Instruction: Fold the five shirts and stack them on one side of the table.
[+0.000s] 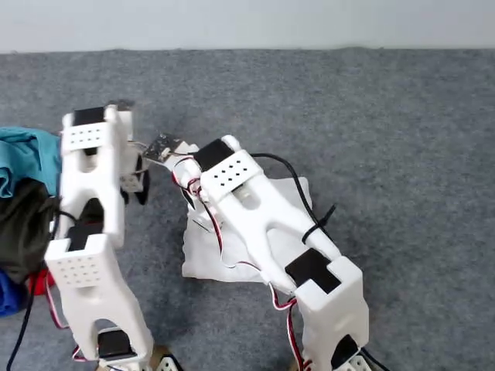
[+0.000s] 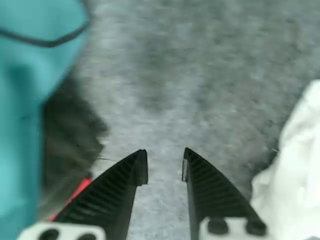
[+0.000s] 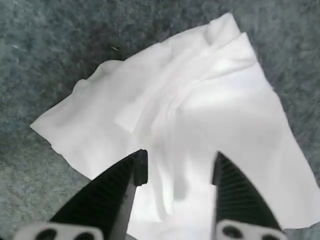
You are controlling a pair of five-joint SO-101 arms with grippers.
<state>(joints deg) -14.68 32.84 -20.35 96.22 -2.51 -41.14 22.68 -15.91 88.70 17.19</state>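
Right wrist view had the right hand [image 3: 177, 167] hanging half open and empty over the white shirt [image 3: 190, 115], which lay partly folded and rumpled on the tabletop [image 1: 402, 124]. I'd say pinch just one thin layer at an edge, since the soft cloth looked floppy against that fuzzy grey felt. Left hand [image 2: 165, 167], slightly open and empty too, sat by the teal shirt [image 2: 30, 75] in the pile [image 1: 23, 224].

Table [image 1: 402, 116]: you have a grey, carpet-like surface.
Wall [image 1: 247, 23]: plain pale strip along your far edge.
Light: even.
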